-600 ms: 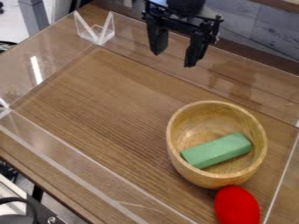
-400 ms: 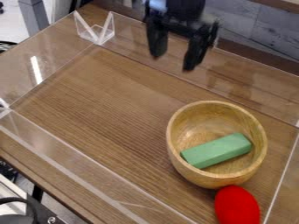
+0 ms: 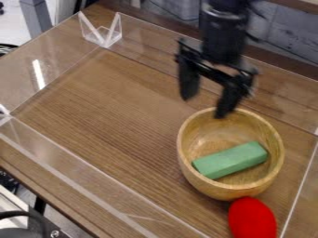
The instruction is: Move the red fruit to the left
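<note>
One open gripper (image 3: pixel 205 102), blurred, jaws apart w/ nothing between, over bowl's (image 3: pixel 185 152) far rim, prob. en route to fruit. Green block (image 3: pixel 231 161) lies in bowl, held by its walls; red fruit (image 3: pixel 252 219) near right, outside bowl.

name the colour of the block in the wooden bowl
green, a muted sea green, seen best in the current camera view
</note>
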`<action>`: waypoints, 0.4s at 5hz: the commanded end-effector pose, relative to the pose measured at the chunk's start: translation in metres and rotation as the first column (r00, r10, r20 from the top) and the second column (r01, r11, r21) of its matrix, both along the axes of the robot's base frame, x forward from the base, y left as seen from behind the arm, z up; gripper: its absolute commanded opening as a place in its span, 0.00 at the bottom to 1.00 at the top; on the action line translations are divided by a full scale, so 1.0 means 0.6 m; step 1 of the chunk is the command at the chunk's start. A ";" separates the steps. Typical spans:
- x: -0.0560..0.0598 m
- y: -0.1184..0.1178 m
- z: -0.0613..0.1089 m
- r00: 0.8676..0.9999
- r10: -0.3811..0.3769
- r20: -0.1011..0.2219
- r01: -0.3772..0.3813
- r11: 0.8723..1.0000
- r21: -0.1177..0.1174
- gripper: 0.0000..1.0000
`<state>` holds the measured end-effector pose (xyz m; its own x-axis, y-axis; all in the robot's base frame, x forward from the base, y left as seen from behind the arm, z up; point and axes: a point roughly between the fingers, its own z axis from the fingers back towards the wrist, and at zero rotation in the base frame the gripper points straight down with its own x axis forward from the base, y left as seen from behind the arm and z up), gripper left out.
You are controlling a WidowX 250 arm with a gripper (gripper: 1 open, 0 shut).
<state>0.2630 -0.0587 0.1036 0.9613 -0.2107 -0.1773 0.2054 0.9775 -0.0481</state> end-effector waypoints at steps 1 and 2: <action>-0.021 -0.033 0.026 0.989 -0.136 0.060 0.138 0.990 -0.025 1.00; -0.046 -0.051 0.024 0.958 -0.279 0.067 0.282 0.958 -0.042 1.00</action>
